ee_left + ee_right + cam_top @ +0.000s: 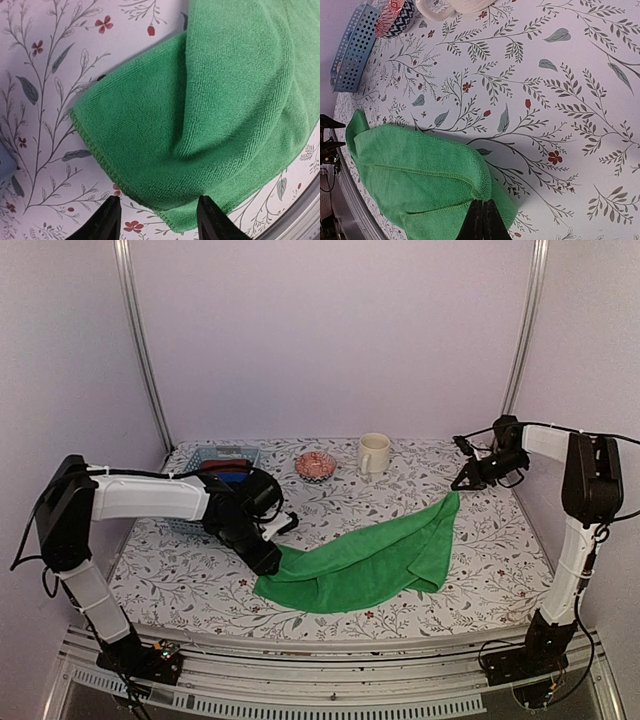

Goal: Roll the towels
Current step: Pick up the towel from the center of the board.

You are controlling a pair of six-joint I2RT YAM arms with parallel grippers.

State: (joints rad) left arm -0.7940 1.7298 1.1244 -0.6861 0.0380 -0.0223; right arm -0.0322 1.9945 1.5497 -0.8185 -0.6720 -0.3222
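A plain pale lilac far wall [330, 340] closes the scene. It meets a matching left wall [60, 360] and right wall [600, 330] at 2 slim silver metal posts, the left post [143, 340] and the right post [527, 320], both leaning slightly outward toward the top in the overhead view. Below them stands a table covered by a white cloth printed with grey leafy sprigs and small red flowers [170, 575], reaching from the far wall to the near edge. Along that near edge runs a silver aluminium rail with a slotted profile [330, 685]. The light is soft and even, leaving only faint shadows on the cloth.
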